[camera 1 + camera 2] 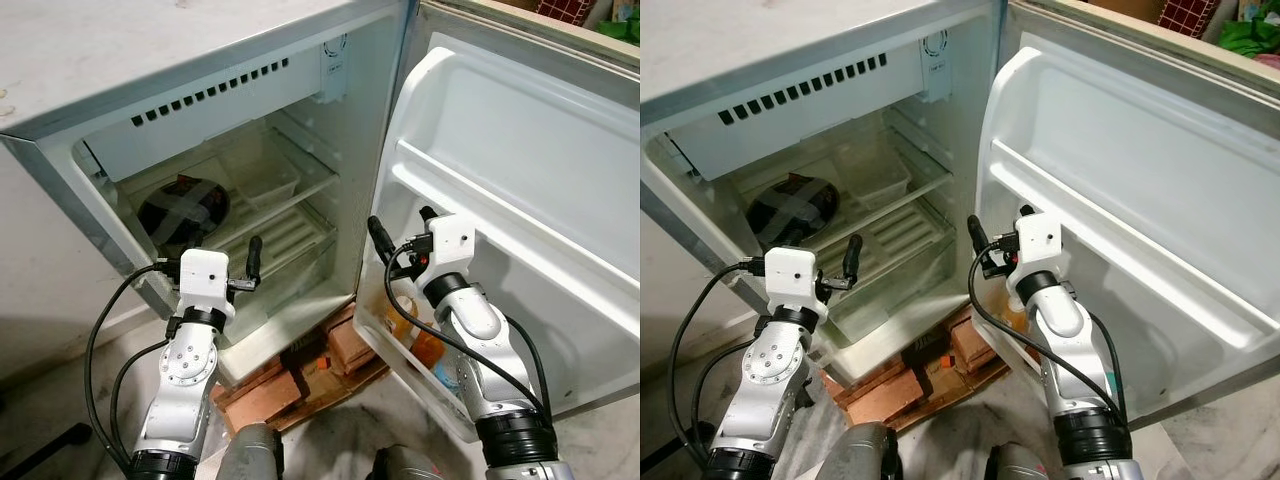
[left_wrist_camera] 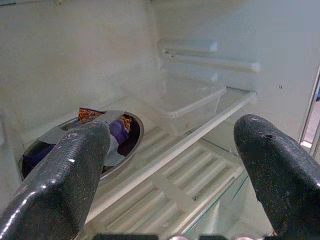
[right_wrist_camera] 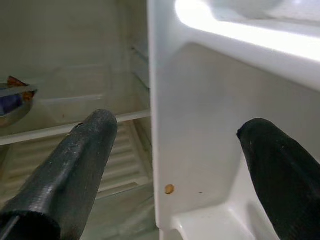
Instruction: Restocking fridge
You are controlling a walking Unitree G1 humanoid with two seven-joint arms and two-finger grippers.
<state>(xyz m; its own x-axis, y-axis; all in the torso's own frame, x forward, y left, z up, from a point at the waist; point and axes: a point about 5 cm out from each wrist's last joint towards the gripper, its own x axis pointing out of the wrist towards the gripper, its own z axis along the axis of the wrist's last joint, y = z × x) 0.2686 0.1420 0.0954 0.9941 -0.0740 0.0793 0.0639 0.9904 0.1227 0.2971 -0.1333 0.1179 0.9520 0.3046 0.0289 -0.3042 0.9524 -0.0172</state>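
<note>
left jaws [image 2: 165, 165]: spread, empty, at the fridge [image 1: 150, 90] opening | beyond them on the shelf [image 2: 200, 132]: foil-covered bowl [image 2: 100, 135], clear container [image 2: 187, 97] | right jaws [image 3: 170, 165]: spread, empty, straddling the open door's edge [image 3: 155, 125] | orange bottles [image 1: 415, 335] in lower door rack below

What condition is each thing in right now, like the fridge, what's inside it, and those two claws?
Fridge door: swung wide open.
Bowl: on the glass shelf, covered with wrap.
Clear container: on the same shelf, looks empty.
Bottles: standing in the bottom door rack.
Left gripper: open, holding nothing.
Right gripper: open, straddling the door's edge.
</note>
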